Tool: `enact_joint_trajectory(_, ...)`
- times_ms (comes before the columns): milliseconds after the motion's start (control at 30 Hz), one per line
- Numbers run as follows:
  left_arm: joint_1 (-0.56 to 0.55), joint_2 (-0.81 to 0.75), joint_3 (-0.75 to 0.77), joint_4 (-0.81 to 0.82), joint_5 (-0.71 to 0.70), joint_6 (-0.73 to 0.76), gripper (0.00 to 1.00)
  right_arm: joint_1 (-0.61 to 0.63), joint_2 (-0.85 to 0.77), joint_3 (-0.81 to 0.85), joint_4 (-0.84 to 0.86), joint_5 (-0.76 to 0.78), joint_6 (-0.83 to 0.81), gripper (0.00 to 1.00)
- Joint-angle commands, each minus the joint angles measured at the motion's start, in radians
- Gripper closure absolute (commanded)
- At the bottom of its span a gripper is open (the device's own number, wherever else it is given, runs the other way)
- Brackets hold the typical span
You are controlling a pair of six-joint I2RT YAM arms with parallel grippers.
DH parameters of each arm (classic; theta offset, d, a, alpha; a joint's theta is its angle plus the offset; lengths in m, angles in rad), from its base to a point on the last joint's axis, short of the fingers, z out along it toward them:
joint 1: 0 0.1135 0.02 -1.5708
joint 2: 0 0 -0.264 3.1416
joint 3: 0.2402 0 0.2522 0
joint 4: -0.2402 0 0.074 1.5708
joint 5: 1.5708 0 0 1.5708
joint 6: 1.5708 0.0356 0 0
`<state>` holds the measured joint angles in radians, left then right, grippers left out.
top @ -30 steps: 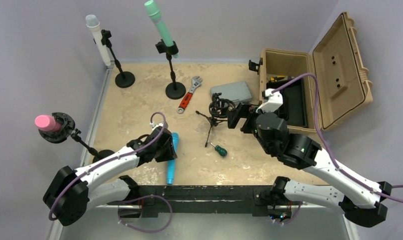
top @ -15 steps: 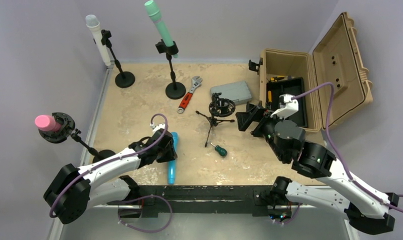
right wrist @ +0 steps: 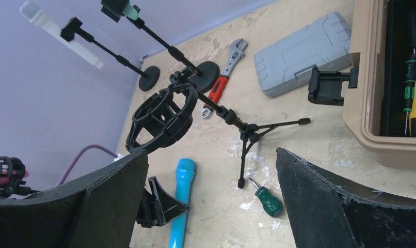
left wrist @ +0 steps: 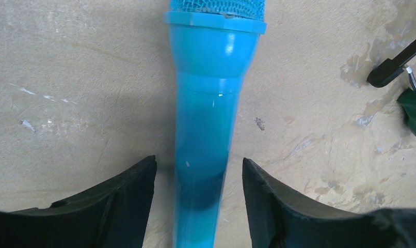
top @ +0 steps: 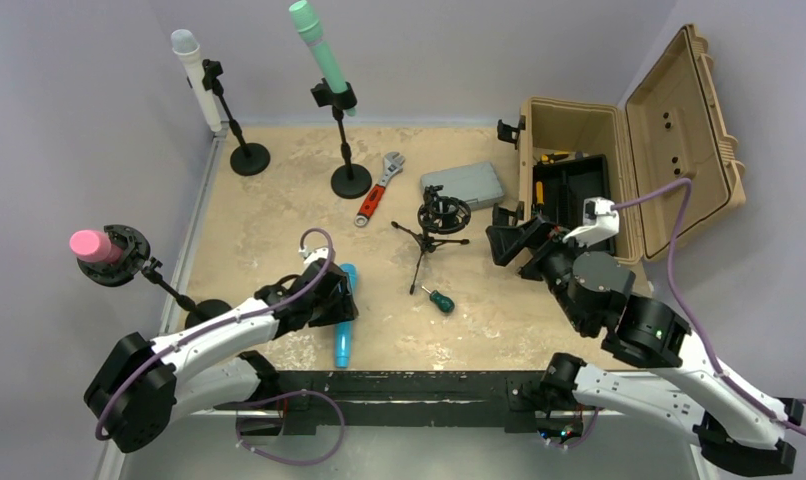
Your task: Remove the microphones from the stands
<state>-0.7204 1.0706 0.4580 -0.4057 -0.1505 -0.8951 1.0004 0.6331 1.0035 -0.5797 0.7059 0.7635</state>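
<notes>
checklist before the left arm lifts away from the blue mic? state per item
1. The blue microphone lies flat on the table: ok.
2. The left gripper is open, with a gap on each side of the mic: ok.
3. The shock mount is empty: ok.
4. The tripod stand is upright on its legs: ok.
5. The right gripper is open and holds nothing: ok.
6. Mic won't roll once left alone: cannot tell.
</notes>
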Motion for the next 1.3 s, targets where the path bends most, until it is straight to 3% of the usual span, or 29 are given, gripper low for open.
enact_joint_trajectory(0, -0.004, -0.068, 0.019, -0.043, -0.015, 0.008, 0.37, -0.002, -0.019, -0.016, -0.045, 0.052, 0.072, 0.08)
enact_joint_trajectory(333, -0.004, -0.230, 0.132, -0.188, 0.004, 0.035, 0.27, -0.002, 0.016, -0.082, -0.157, 0.032, 0.293, 0.10)
enact_joint_trajectory(633, -0.004, -0.290, 0.322, -0.187, 0.171, 0.137, 0.25, -0.026, 0.082, -0.207, 0.020, -0.143, 0.258, 0.13)
enact_joint_trajectory(833, -0.003, -0.212, 0.486, -0.148, 0.338, 0.165, 0.24, -0.218, 0.113, -0.145, 0.009, -0.211, 0.085, 0.13)
enact_joint_trajectory(1033, 0.053, -0.032, 0.748, -0.153, 0.431, 0.179, 0.16, -0.228, 0.086, -0.056, -0.019, -0.203, 0.021, 0.13)
enact_joint_trajectory(1267, 0.175, 0.124, 0.885, -0.028, 0.569, 0.072, 0.19, -0.227, 0.056, -0.058, 0.000, -0.240, 0.028, 0.13)
